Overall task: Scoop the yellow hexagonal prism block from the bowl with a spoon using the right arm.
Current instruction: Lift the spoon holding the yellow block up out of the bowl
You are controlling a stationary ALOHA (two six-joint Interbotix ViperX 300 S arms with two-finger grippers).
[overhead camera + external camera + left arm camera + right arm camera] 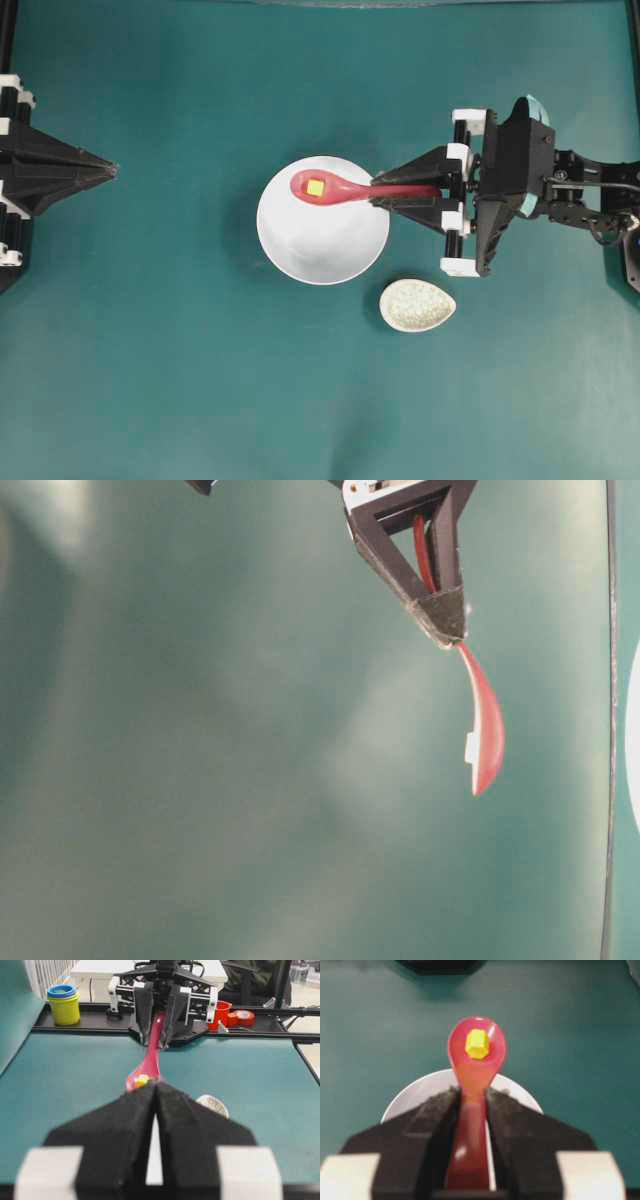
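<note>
Right claw tight around spoon handle

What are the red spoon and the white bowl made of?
The spoon looks like glazed ceramic or glossy plastic: bright highlights glint on its smooth scoop. The bowl looks like plain white ceramic or plastic, smooth and evenly coloured. The pictures cannot settle which.

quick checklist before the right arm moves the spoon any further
1. Right gripper shut on the spoon handle: ok.
2. Yellow hexagonal prism block sits in the scoop: ok.
3. Spoon lifted clear of the bowl: ok, the right wrist view shows the rim below it.
4. Scoop level enough to keep the block: cannot tell.
5. Left gripper shut and far from the bowl: ok.
6. Speckled rest clear of the spoon: ok.
</note>
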